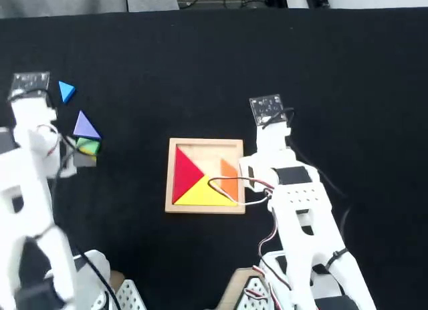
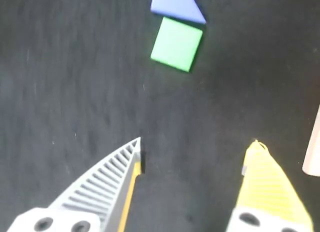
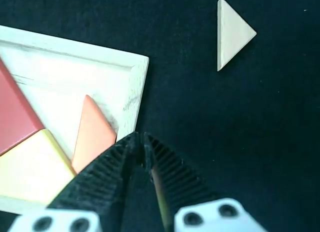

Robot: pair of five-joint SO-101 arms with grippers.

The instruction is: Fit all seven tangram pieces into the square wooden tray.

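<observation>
One square wooden tray (image 1: 204, 144) and seven tangram pieces: five triangles, red (image 1: 186, 173), yellow (image 1: 200, 193), blue (image 1: 65, 91), purple (image 1: 85, 126) and pale (image 3: 232, 34), one green square (image 1: 88, 147) and one orange piece (image 1: 229, 168). Three pieces lie inside the tray and four outside it. Two arms work the scene, the left arm (image 1: 27, 176) and the right arm (image 1: 297, 196).

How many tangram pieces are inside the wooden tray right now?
3: a red triangle on the wooden tray's left, a yellow triangle along its near edge, an orange piece at its right. A cable crosses the tray; nothing seems hidden beneath.
</observation>
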